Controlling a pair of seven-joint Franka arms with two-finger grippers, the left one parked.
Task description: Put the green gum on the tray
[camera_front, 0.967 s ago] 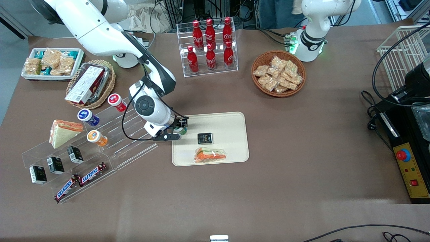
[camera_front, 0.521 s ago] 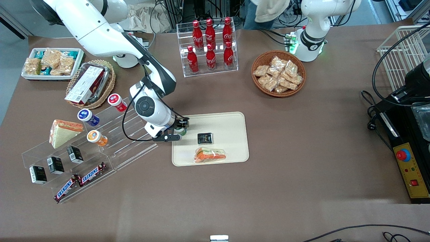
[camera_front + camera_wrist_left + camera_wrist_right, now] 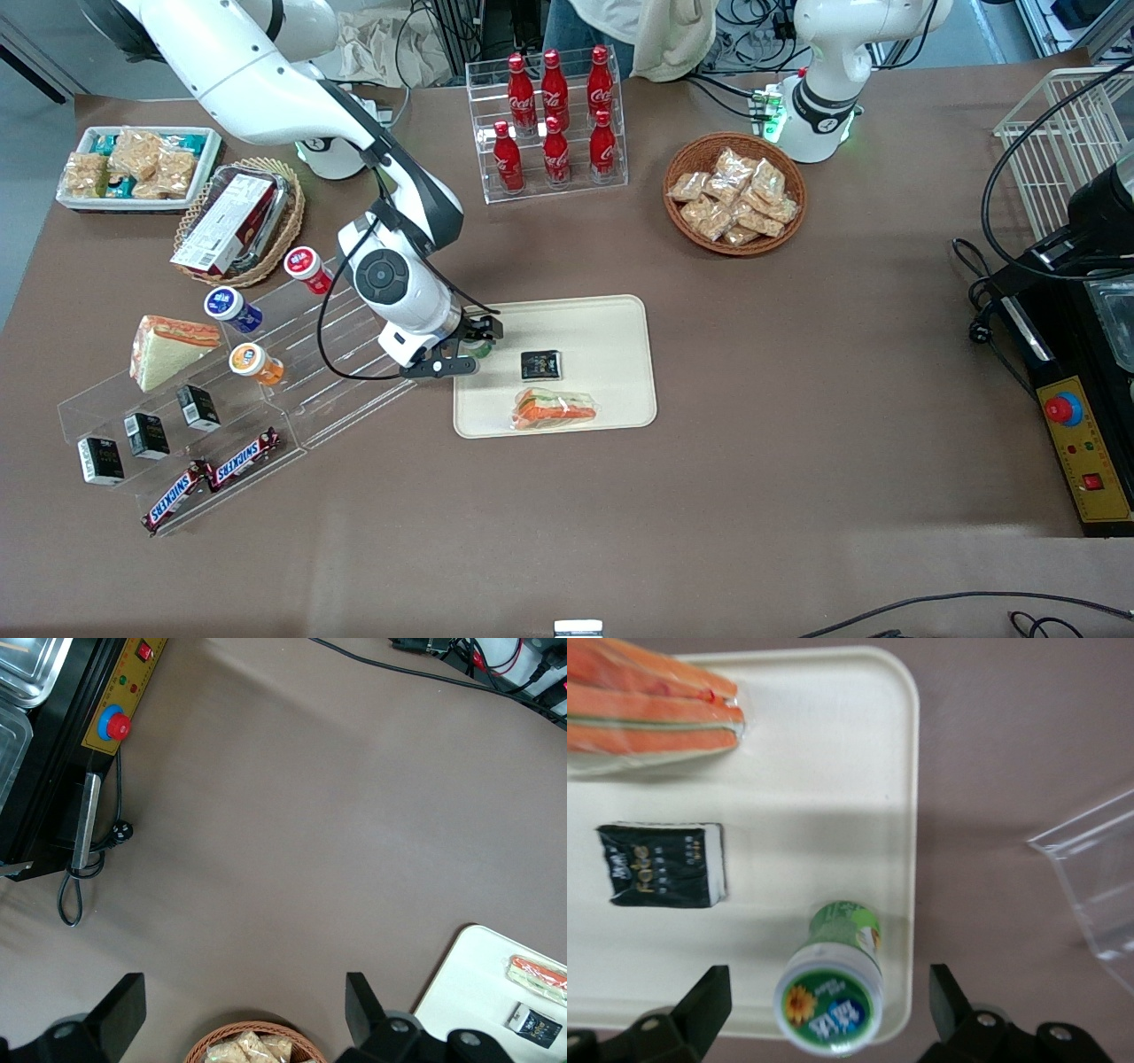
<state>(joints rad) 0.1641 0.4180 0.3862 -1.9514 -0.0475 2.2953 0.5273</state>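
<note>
Gripper: I read my gripper (image 3: 829,1014) as spread wide, both fingers (image 3: 709,1001) standing clear of the bottle with nothing held; in the front view it sits left of centre, over the tray's edge toward the working arm's end.

Green gum: the green gum (image 3: 830,981) stands on the tray (image 3: 833,771), just inside the rim, lid up toward the wrist camera. From the front I see only a sliver (image 3: 481,347) under the gripper.

Key relation: bottle lies midway between the jaws, long axis roughly along the approach line, touching neither finger as far as I can tell.

Neighbours: black packet (image 3: 663,865) nearby on the tray, wrapped sandwich (image 3: 647,709) well apart from the bottle.

Judgement: placement looks done; a straight lift should clear it.
</note>
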